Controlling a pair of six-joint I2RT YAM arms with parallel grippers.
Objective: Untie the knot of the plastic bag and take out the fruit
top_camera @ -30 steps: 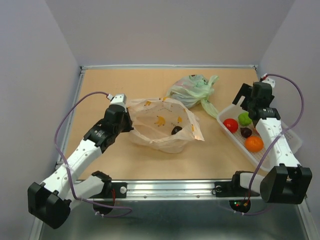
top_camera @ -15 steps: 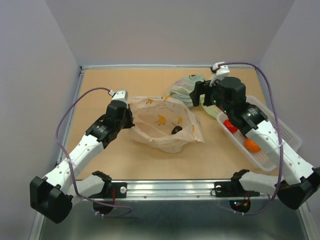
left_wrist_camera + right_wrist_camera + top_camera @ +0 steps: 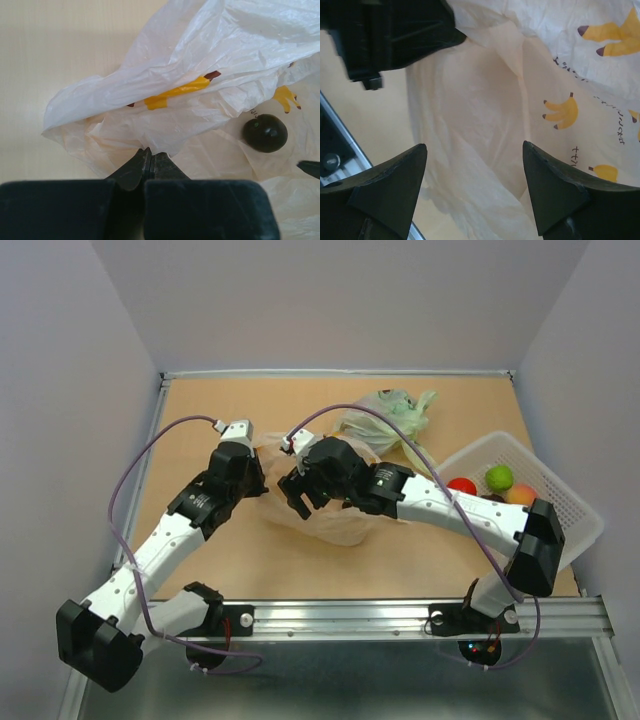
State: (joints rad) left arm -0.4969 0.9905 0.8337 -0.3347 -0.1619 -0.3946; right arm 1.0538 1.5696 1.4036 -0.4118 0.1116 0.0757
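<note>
The white plastic bag [image 3: 345, 522] with banana prints lies mid-table, its mouth wide open; no knot shows in any view. My left gripper [image 3: 256, 480] is shut on the bag's left rim, and the left wrist view shows the film pinched between the jaws [image 3: 150, 154]. A dark round fruit [image 3: 265, 132] rests inside the bag [image 3: 200, 75]. My right gripper [image 3: 298, 496] hangs open over the bag's left half, nothing between its fingers [image 3: 395, 185]. Crinkled bag film [image 3: 485, 125] fills the gap between them. The arm hides the dark fruit in the top view.
A pale green bag [image 3: 385, 415] lies behind the white one. A white basket [image 3: 560, 502] at the right edge holds a red fruit [image 3: 461, 486], a green one [image 3: 499, 477] and an orange one [image 3: 520, 495]. The left gripper's body [image 3: 390, 30] sits close by.
My right arm swung from the basket at the right across to above the bag's left half, its jaws narrowing a little. The left gripper kept its hold on the rim.
</note>
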